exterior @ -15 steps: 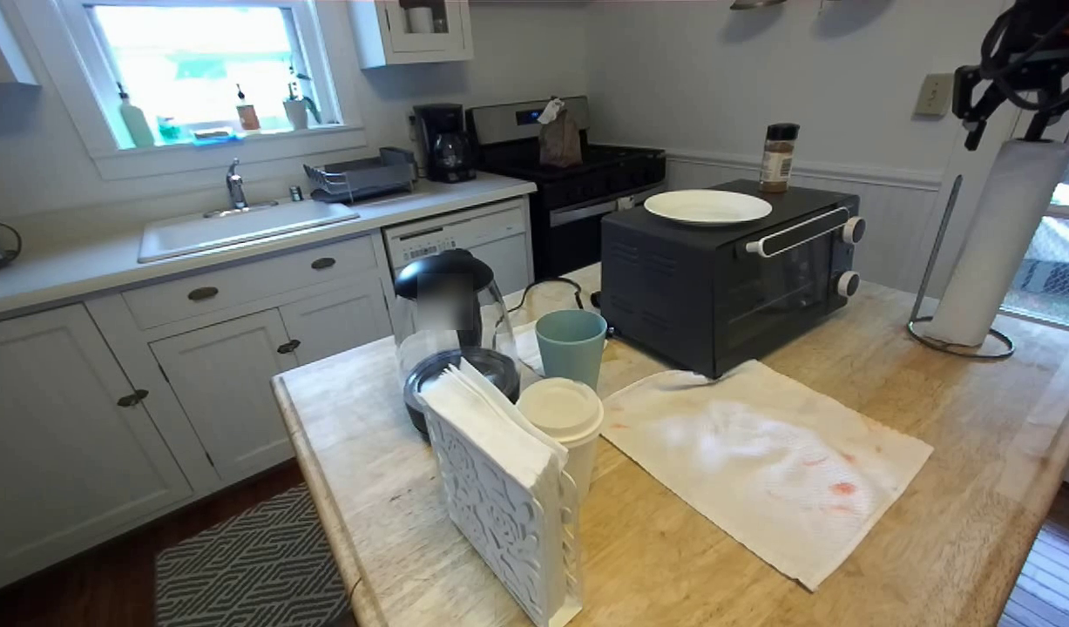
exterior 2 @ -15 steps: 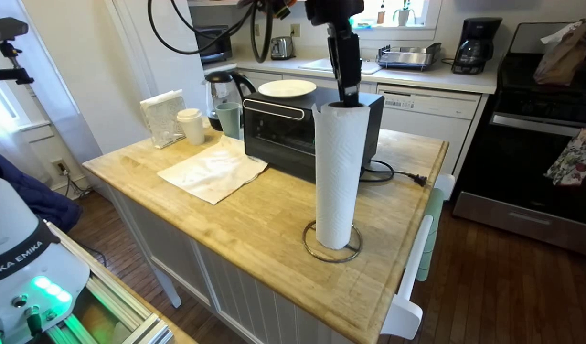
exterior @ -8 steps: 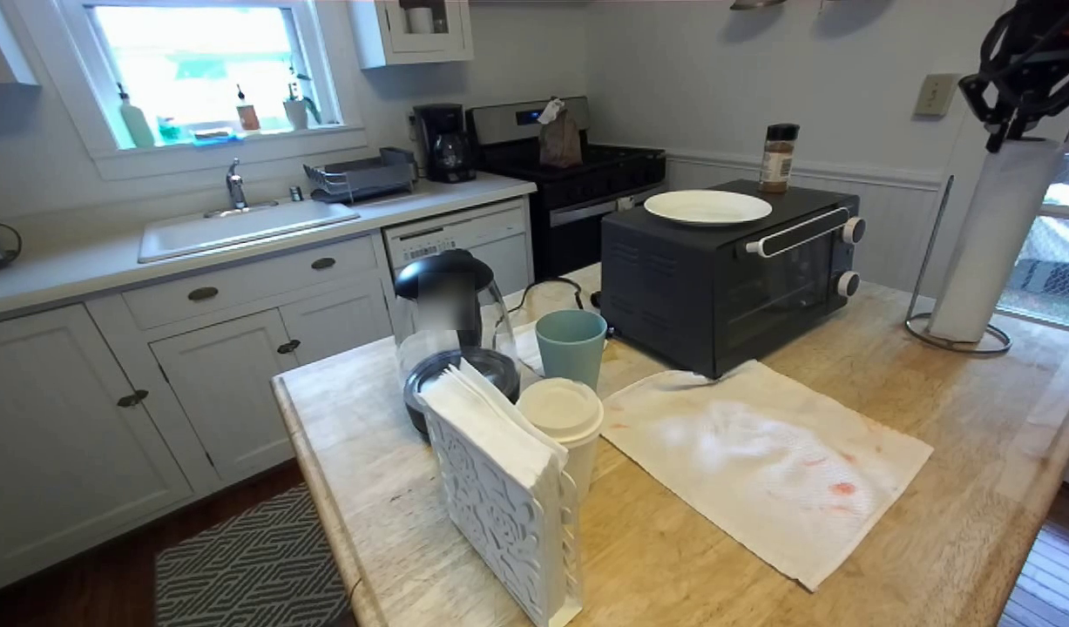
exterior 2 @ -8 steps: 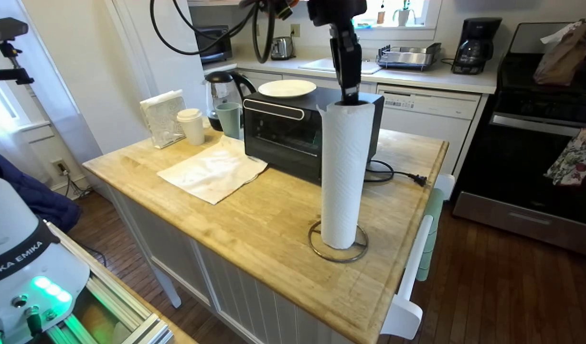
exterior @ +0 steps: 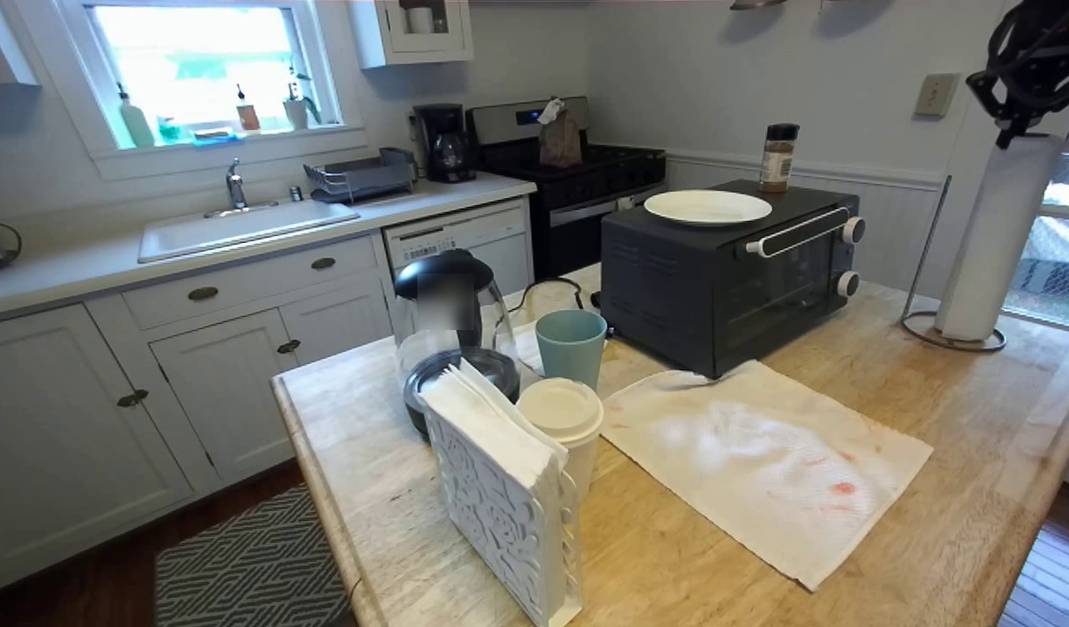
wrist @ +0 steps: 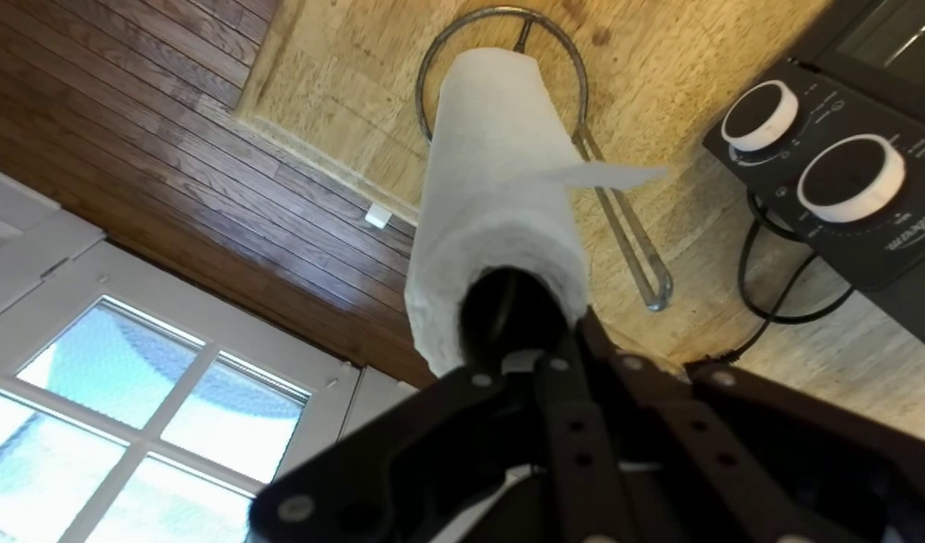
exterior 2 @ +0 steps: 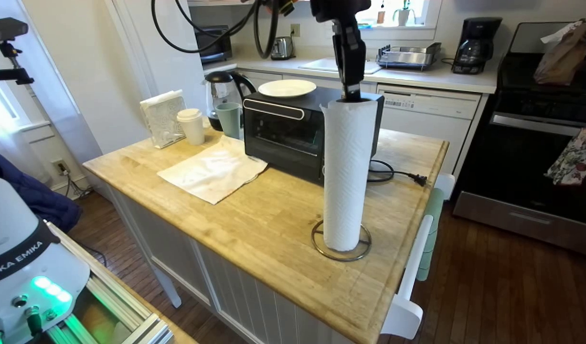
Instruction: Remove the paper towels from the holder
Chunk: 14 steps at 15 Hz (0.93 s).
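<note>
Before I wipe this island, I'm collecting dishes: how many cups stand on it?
2. The green cup stands beside the glass kettle, and the lidded white cup stands beside the napkin holder. Others could be hidden behind the toaster oven.

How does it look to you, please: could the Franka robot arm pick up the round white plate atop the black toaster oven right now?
Probably not: its black pincer appears closed on the upper rim of the white cylindrical paper towel roll, although nothing covers the plate.
</note>
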Each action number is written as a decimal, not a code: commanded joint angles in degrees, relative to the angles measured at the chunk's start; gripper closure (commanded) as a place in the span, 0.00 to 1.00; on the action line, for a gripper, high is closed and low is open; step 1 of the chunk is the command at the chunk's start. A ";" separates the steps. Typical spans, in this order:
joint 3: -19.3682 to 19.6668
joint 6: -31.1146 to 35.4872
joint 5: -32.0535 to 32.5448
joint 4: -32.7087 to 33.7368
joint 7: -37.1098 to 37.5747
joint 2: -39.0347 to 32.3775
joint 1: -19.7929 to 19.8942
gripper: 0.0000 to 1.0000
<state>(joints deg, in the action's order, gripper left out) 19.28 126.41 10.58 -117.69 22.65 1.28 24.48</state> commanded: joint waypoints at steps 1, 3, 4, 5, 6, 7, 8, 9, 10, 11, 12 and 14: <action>1.06 -3.22 -2.19 1.97 -3.44 -0.29 -0.85 0.99; 1.15 -3.97 -2.38 2.31 -4.07 -0.22 -0.80 0.99; 1.21 -4.36 -2.50 2.54 -4.20 -0.17 -0.77 0.99; 1.29 -4.74 -2.67 2.77 -4.27 -0.08 -0.73 0.99; 1.36 -4.92 -2.94 2.83 -4.37 0.08 -0.71 0.99; 1.45 -4.82 -3.14 2.74 -4.53 0.54 -0.66 0.99; 1.53 -4.84 -3.31 2.81 -4.59 0.76 -0.64 0.99; 1.59 -4.90 -3.50 2.85 -4.60 1.03 -0.62 0.99; 1.63 -4.86 -3.55 2.74 -4.48 1.31 -0.63 0.99; 1.66 -4.80 -3.91 2.68 -4.46 1.51 -0.65 0.99; 1.64 -4.66 -3.90 2.53 -4.36 1.73 -0.69 0.99; 1.66 -4.64 -3.75 2.46 -4.05 2.10 -0.65 0.99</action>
<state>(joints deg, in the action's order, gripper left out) 20.11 123.19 8.19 -115.77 19.72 2.35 24.48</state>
